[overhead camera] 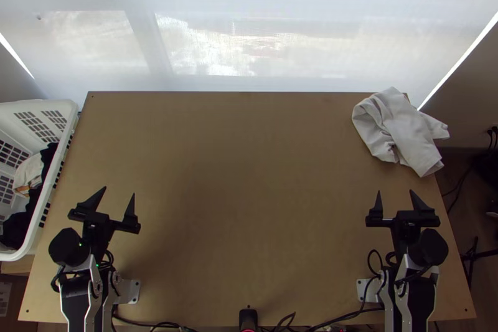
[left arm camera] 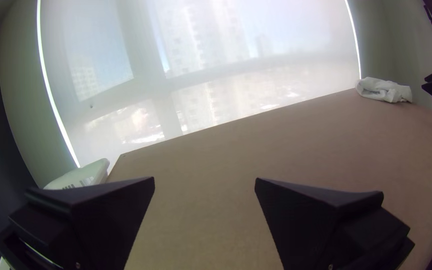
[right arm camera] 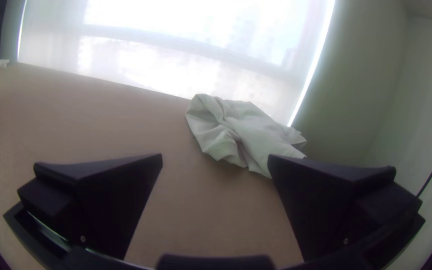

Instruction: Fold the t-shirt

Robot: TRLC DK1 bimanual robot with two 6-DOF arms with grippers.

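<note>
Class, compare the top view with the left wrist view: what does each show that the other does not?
Only the top view: clothes inside the basket, and cables by the near edge of the table.

Only the left wrist view: blue sky behind the window blind.

Both: table, basket, blind, the open left hand, and a white cloth, bunched at the table's far right corner.

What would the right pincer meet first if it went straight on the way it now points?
Probably the bunched pale cloth: in the top view it lies straight ahead of the right pincer. The pincer's height is hard to judge, so it might pass over the cloth instead.
</note>
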